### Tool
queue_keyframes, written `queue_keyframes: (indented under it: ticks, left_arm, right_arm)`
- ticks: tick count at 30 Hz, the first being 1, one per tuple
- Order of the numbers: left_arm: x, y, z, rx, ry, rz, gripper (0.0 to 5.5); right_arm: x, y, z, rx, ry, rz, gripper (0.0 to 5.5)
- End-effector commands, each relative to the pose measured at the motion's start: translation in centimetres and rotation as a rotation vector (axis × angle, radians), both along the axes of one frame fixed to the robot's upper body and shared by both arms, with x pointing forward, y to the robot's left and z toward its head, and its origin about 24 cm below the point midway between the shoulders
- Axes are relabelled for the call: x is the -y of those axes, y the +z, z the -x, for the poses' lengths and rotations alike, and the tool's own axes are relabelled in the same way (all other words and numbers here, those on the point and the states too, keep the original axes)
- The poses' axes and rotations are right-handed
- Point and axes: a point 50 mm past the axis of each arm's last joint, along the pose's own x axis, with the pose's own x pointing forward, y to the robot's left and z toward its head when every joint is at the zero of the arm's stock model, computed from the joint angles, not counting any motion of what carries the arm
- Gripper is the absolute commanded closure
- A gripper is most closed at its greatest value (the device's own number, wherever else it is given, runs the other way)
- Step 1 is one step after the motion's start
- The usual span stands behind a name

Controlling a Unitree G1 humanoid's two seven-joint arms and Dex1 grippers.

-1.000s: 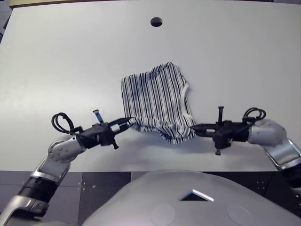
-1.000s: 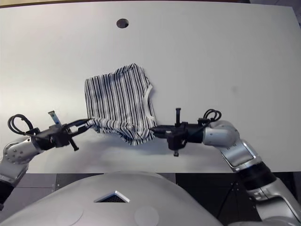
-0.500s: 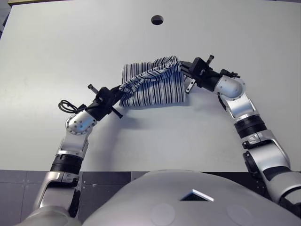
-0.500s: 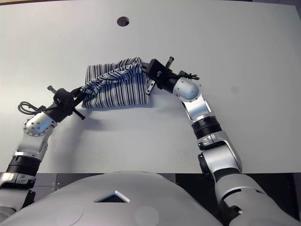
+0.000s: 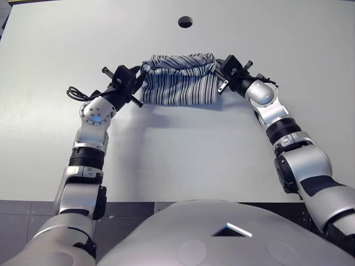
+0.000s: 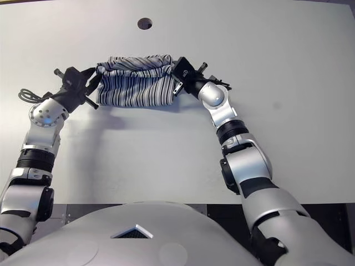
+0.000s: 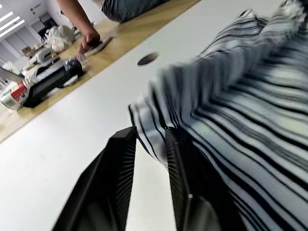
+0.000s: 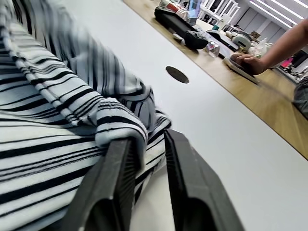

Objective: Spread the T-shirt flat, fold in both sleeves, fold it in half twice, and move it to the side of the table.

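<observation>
Between left hand [image 5: 139,83] and right hand [image 5: 218,68], one T-shirt [image 5: 180,84].

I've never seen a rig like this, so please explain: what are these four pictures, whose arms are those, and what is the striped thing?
This is a humanoid robot with two arms, each ending in a two-finger gripper. The two wide pictures come from cameras in its head, looking down over its arms at a white table. The two close-ups come from a camera on each wrist. The striped thing is a T-shirt, folded over into a band on the table. The left gripper pinches one end and the right gripper the other. The dark round spot beyond is a hole in the tabletop.
</observation>
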Motion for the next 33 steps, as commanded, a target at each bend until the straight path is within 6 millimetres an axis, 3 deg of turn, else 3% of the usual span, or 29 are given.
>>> queue_keyframes:
  ticks: [1,5,10,13,17,22,26,28,30,33]
  left_arm:
    - [1.0,0.4,-1.7,0.014,0.004,0.004,3.73]
    - [1.5,0.5,-2.7,0.021,0.018,0.032,3.13]
    - [-0.2,0.6,-3.5,0.025,0.173,0.099,2.29]
    - [-2.4,0.4,-3.2,0.035,0.335,0.167,1.84]
    - [-4.4,-0.1,-2.2,0.048,0.474,0.283,1.79]
    - [-3.4,-1.0,-1.3,0.047,0.462,0.46,1.79]
    - [-1.9,-1.0,-0.7,0.08,0.397,0.618,1.79]
    - [-2.0,-0.6,-0.3,0.12,0.403,0.695,1.79]
    - [-2.7,-0.1,0.4,0.167,0.426,0.768,1.79]
    - [-4.0,0.4,0.9,0.199,0.522,0.824,1.79]
  right_arm:
    - [0.3,1.6,-0.9,0.061,-0.019,-0.017,3.64]
    - [0.3,2.3,-1.2,0.094,-0.027,-0.041,2.93]
    - [2.0,4.3,-1.5,0.176,-0.098,-0.106,1.98]
    - [-1.1,5.0,0.4,0.222,0.106,-0.137,1.93]
    - [-6.4,3.1,1.6,0.128,0.291,-0.071,1.93]
    - [-8.8,1.7,0.0,-0.051,0.197,-0.03,1.93]
    - [-10.1,1.4,-0.7,-0.235,0.057,-0.118,1.93]
    - [-9.5,0.1,-0.5,-0.359,-0.043,-0.146,1.93]
    - [-7.3,-2.0,-0.2,-0.49,-0.183,-0.161,1.93]
    - [-4.0,-3.4,-0.2,-0.534,-0.357,-0.14,1.93]
